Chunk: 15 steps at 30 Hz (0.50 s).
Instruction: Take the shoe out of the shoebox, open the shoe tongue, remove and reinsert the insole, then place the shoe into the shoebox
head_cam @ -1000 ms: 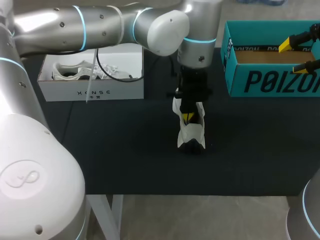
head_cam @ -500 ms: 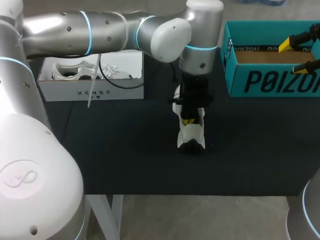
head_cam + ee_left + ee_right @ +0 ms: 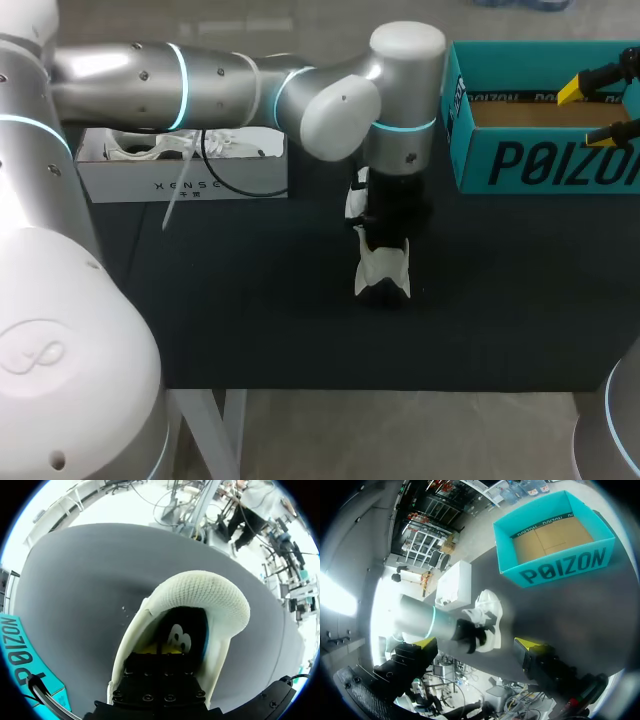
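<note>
A white shoe (image 3: 382, 272) stands on the black table mat at the middle. My left arm comes in from the left, and its gripper (image 3: 386, 243) points straight down into the shoe's mouth. In the left wrist view the yellow tips of that gripper (image 3: 161, 651) sit shut together deep inside the shoe (image 3: 200, 591), above a dark insole (image 3: 186, 630) with a white print. Whether they pinch the insole is hidden. The teal shoebox (image 3: 540, 160) stands open and empty at the far right. My right gripper (image 3: 592, 110) hangs open above it, and the right wrist view shows that gripper (image 3: 476, 644) holding nothing.
A white box (image 3: 182, 182) at the back left holds another white shoe (image 3: 150, 147) with loose laces. A white tag dangles from my left arm's cable near that box. The shoe (image 3: 488, 609) and the teal box (image 3: 555, 566) both lie ahead of the right gripper.
My left gripper has sunk deeper into the shoe, so its yellow tips no longer show from above. The left arm's wrist came toward the front. The right arm has kept still.
</note>
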Available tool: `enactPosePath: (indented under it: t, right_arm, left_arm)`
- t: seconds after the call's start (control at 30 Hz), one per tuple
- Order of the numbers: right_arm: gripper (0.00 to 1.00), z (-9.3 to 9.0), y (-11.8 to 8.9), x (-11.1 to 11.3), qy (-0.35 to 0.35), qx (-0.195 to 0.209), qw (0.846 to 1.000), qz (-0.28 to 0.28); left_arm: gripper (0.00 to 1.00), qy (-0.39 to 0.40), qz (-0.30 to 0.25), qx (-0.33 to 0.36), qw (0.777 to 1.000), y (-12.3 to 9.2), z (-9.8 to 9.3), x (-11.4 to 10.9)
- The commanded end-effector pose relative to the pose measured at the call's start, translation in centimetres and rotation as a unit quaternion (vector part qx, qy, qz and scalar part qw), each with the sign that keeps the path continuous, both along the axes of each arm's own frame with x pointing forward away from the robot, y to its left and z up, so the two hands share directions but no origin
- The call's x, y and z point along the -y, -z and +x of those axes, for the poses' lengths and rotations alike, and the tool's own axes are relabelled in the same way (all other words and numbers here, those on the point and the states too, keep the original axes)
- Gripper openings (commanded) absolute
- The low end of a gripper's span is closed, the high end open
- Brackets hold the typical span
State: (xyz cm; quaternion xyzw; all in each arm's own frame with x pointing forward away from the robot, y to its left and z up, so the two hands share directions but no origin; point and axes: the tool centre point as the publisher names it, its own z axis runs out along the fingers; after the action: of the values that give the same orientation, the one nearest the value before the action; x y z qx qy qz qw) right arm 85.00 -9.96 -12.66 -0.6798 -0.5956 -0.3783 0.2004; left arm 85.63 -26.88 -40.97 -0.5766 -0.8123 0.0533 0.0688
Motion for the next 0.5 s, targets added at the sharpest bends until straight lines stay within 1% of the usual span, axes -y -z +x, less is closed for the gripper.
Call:
enactPosePath:
  t: [0.03, 0.2, 0.27, 0.37, 0.5]
  right_arm:
    - [1.0, -0.1, 0.0, 0.0, 0.001, -0.001, 1.0, -0.001]
    - [1.0, -0.1, 0.0, 0.0, 0.001, -0.001, 1.0, -0.001]
    - [1.0, -0.1, 0.0, 0.0, 0.001, -0.001, 1.0, -0.001]
    - [1.0, -0.1, 0.0, 0.0, 0.001, -0.001, 1.0, -0.001]
    - [1.0, -0.1, 0.0, 0.0, 0.001, -0.001, 1.0, -0.001]
  left_arm:
    - [0.0, -0.014, -0.044, 0.033, 0.998, -1.5, -0.6, -2.2]
    - [0.0, -0.016, -0.034, 0.064, 0.997, -3.0, 0.6, -2.7]
    - [0.0, -0.015, -0.037, 0.071, 0.997, -3.2, 1.0, -2.7]
    - [0.0, -0.002, 0.003, 0.083, 0.997, -2.3, 1.4, -2.7]
    - [0.0, 0.011, 0.035, 0.07, 0.997, -1.6, 1.6, -2.7]
